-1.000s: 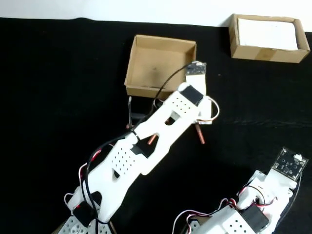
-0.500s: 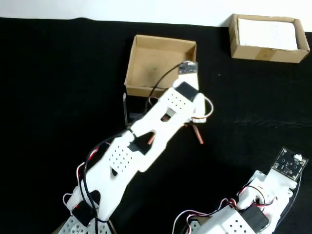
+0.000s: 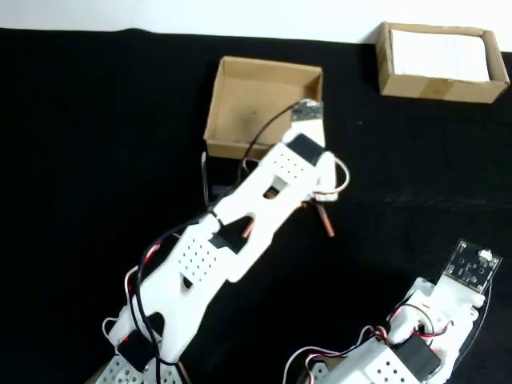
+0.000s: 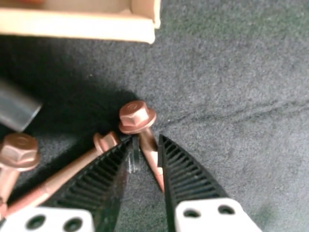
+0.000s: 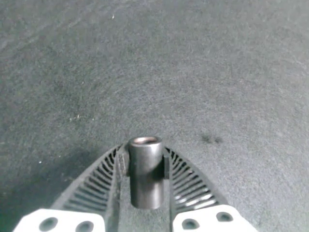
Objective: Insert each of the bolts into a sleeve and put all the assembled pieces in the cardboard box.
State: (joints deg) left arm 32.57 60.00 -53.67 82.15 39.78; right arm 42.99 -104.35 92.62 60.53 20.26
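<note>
In your high view the left arm (image 3: 264, 200) hides all but the shaft end of one bolt (image 3: 326, 221) and a stub of another bolt (image 3: 249, 229). The right arm (image 3: 400, 352) runs off the bottom edge. In your left wrist view the frame cuts the cardboard box (image 4: 77, 24), a dark sleeve (image 4: 17, 108) and an outer bolt (image 4: 18, 151). The shaft of the right-hand bolt (image 4: 137, 116) vanishes behind the left gripper (image 4: 145, 141).

Probably lab: black-clothed table (image 3: 80, 120), robot arms.
</note>
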